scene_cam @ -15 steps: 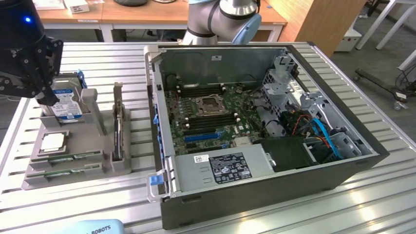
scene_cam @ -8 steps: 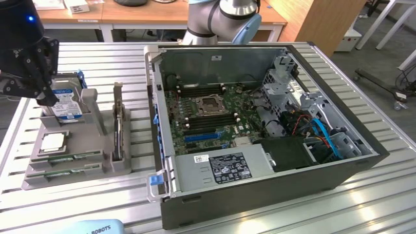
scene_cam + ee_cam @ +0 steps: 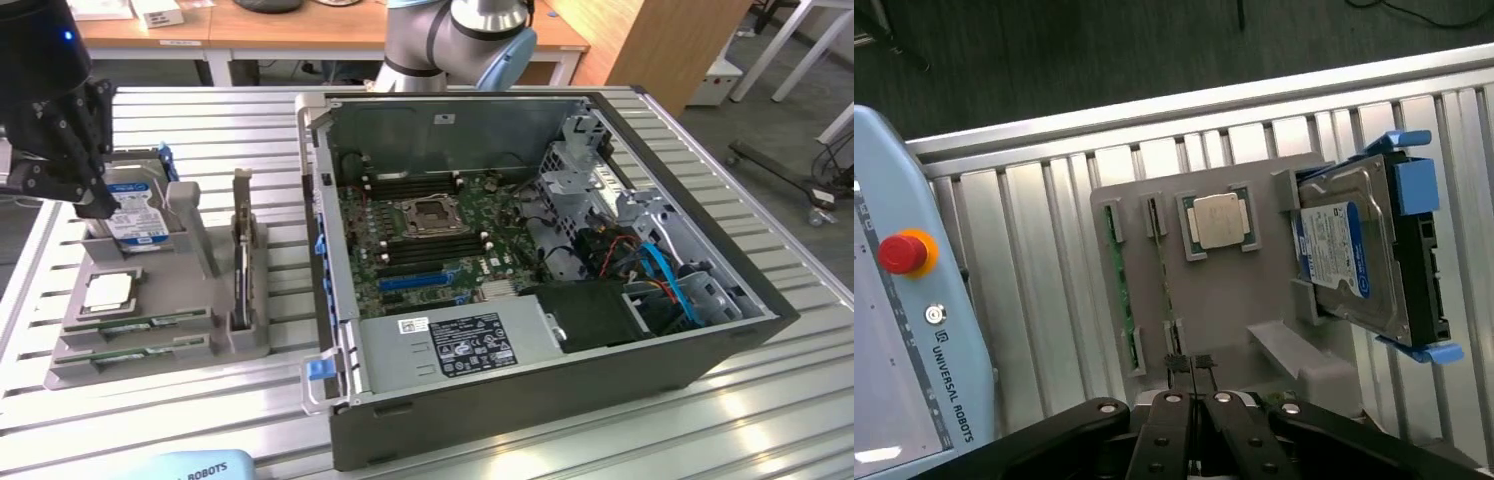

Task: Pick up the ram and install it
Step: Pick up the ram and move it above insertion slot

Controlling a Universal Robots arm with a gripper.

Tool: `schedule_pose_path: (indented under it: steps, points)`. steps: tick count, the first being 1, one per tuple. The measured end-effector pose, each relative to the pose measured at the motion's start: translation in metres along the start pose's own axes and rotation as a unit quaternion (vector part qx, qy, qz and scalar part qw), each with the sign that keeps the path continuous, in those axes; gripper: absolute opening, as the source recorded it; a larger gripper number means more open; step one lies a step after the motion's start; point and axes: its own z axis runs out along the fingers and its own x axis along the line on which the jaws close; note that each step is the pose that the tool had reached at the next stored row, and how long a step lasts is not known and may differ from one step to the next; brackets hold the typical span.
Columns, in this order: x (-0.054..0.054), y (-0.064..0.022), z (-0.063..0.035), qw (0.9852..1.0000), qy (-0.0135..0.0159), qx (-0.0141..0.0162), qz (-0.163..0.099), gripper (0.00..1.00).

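Slatted metal table is carrying an open PC case and, on the exterior view's left, a grey tray. High over the tray's ram and CPU part the gripper is hovering, well to the side of the drive. Its fingertips are pressing together, gripping nothing. The ram is lying in the tray's near slots, a second stick alongside, both well below the gripper.
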Motion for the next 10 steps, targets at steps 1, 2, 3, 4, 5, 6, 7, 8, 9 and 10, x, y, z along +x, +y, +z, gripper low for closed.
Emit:
schedule_pose_path:
  steps: [1, 2, 3, 4, 5, 6, 7, 8, 9, 10]
  points:
    - [0.0, 0.0, 0.0, 1.0, 0.0001, -0.0001, -0.004, 0.1]
    - [0.0, 0.0, 0.0, 1.0, 0.0002, -0.0001, -0.005, 0.1]
    - [0.0, 0.0, 0.0001, 1.0, 0.0002, -0.0001, -0.005, 0.1]
    - [0.0, 0.0, 0.0001, 1.0, 0.0002, -0.0001, -0.005, 0.1]
    - [0.0, 0.0, 0.0001, 1.0, 0.0002, -0.0001, -0.005, 0.1]
    - [0.0, 0.0, 0.0001, 1.0, 0.0002, -0.0001, -0.005, 0.1]
    - [0.0, 0.0, 0.0002, 1.0, 0.0002, -0.0001, -0.005, 0.1]
    - [0.0, -0.0001, 0.0002, 1.0, 0.0002, -0.0001, -0.005, 0.1]
    - [0.0, 0.0, 0.0004, 1.0, 0.0002, -0.0001, -0.005, 0.1]
    - [0.0, -0.0001, 0.0006, 1.0, 0.0002, -0.0001, -0.005, 0.1]
